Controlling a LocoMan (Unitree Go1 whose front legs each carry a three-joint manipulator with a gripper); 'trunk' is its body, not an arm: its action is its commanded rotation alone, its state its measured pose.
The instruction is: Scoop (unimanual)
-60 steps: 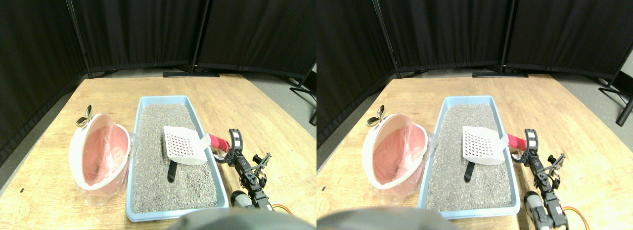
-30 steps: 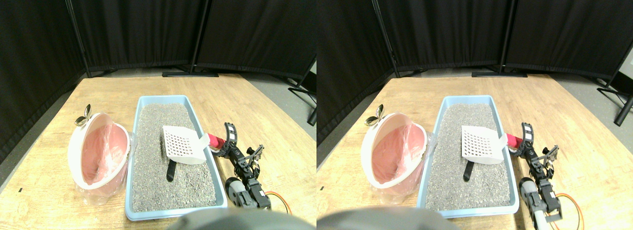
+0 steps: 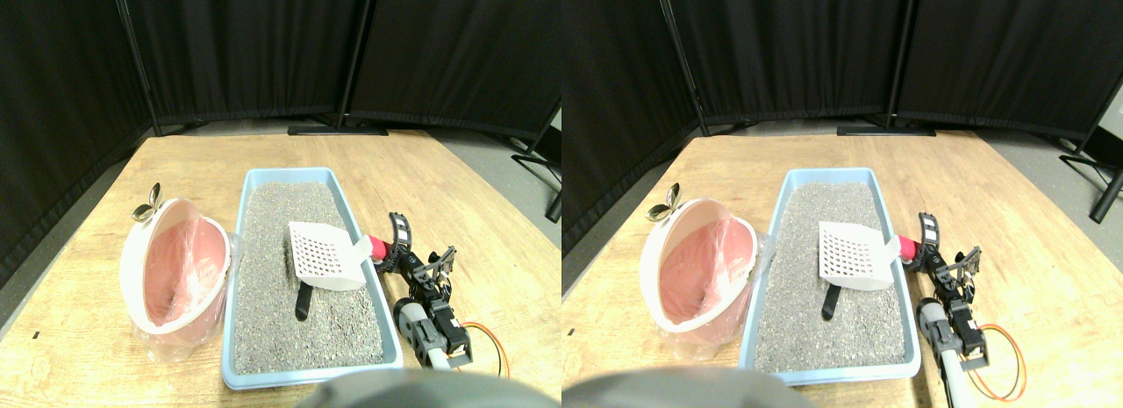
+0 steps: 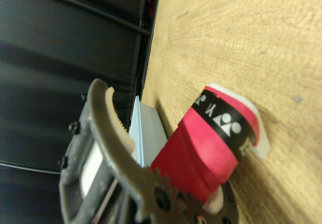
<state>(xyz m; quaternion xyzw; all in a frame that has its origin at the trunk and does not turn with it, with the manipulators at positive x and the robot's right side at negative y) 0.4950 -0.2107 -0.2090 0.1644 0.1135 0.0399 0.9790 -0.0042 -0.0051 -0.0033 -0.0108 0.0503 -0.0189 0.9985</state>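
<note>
White scoop (image 3: 321,256) is lying on the litter in the blue tray (image 3: 254,182), its red-wrapped handle (image 3: 379,246) (also (image 4: 201,148)) sticking over the rim. Right gripper (image 3: 399,246) is sitting at the handle; grip state: cannot tell.

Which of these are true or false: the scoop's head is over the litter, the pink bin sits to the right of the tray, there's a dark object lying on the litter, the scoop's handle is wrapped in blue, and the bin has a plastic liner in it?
1. The white slotted scoop has its head over the litter in the blue litter tray. True.
2. The pink bin sits to the right of the tray. False: it stands on the tray's left side.
3. A dark object lies on the litter. True.
4. The scoop's handle is wrapped in blue. False: the wrap is red, with a black band.
5. The bin holds a plastic liner. True.
</note>
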